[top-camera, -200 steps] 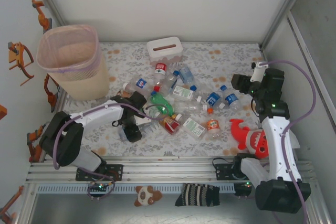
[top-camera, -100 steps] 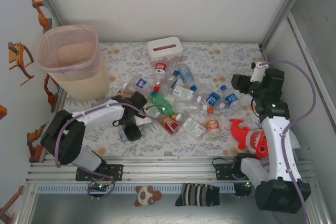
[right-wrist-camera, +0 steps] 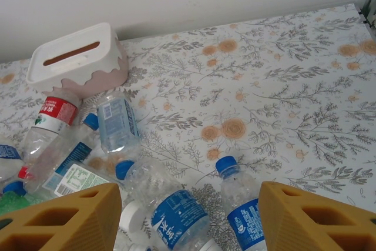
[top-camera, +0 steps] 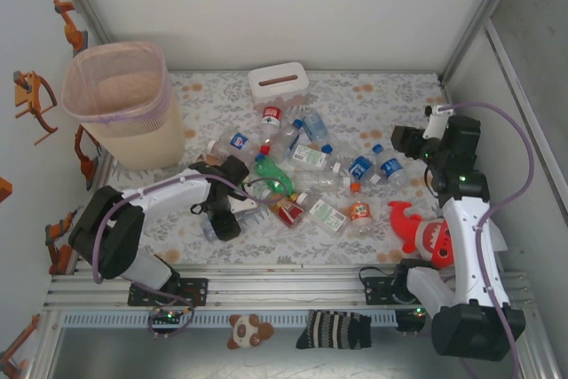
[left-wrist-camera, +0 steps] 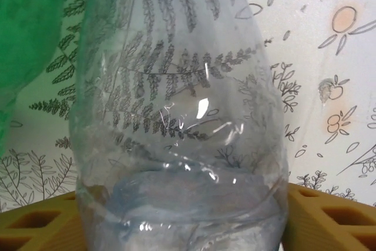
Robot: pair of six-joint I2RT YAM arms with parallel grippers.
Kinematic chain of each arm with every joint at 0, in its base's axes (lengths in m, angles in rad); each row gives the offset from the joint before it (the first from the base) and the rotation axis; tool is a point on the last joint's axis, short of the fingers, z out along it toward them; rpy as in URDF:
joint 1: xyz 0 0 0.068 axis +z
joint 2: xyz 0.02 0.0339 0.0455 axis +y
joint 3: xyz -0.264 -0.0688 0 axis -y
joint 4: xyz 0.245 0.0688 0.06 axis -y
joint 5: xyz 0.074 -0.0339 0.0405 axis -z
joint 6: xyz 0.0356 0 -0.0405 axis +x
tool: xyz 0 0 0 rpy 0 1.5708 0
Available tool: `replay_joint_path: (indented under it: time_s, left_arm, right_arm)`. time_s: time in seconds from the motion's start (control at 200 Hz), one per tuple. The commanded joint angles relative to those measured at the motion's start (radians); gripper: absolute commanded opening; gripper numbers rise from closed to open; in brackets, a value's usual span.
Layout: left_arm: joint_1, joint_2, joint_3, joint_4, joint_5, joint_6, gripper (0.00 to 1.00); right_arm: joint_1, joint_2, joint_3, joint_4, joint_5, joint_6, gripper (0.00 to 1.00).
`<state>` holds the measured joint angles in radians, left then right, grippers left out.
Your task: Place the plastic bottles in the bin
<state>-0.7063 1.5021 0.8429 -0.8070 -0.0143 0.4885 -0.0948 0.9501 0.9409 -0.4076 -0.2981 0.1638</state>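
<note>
1. Left hand (left-wrist-camera: pixel 185 213) is lowered at the near-left edge of the heap of plastic bottles (top-camera: pixel 306 179). Its fingers (left-wrist-camera: pixel 332 218) are set either side of a clear bottle (left-wrist-camera: pixel 182 104) lying on the bench (left-wrist-camera: pixel 329 86). Whether the bottle is pinched or merely flanked cannot be told.
2. Right hand (right-wrist-camera: pixel 188 192) is spread with nothing in it, and is held above the right end of the heap.
3. The bin (top-camera: pixel 146 144) stands upright at the far left, well apart from the heap.
4. Risk: the clear bottle's thin wall looks creased. A hard squeeze is likely to buckle it, and the bottle may be squirted out of the fingers.
5. Risk: a green bottle (left-wrist-camera: pixel 23 39) lies just beside the clear one and may be dragged or rolled when the lift is made.
6. Risk: the bin's rim is tall. If the carry is kept low, the rim may be struck and the bin pushed or tipped.
</note>
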Motion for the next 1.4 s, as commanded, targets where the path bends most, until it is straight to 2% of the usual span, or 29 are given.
replay_joint_path:
  time_s: [0.0,0.295,0.681,1.086,1.397]
  left_arm:
    - [-0.004,0.005,0.003,-0.018,0.039,0.005,0.81]
    - [-0.007,0.099,0.023,-0.024,0.054,-0.002,0.84]
    - [-0.006,0.074,0.03,-0.036,0.063,0.001,0.72]
    - [0.012,-0.17,0.078,-0.105,0.086,0.013,0.68]
    - [0.083,-0.325,0.277,-0.104,0.071,-0.053,0.66]
  right_arm:
    - [0.007,-0.016,0.01,-0.002,0.008,-0.012,0.62]
    - [0.007,-0.024,0.006,-0.005,0.016,-0.017,0.62]
    - [0.006,-0.037,0.008,-0.013,0.02,-0.02,0.62]
    - [0.007,-0.061,0.017,-0.026,0.017,-0.017,0.62]
    - [0.007,-0.069,0.026,-0.03,0.01,-0.009,0.62]
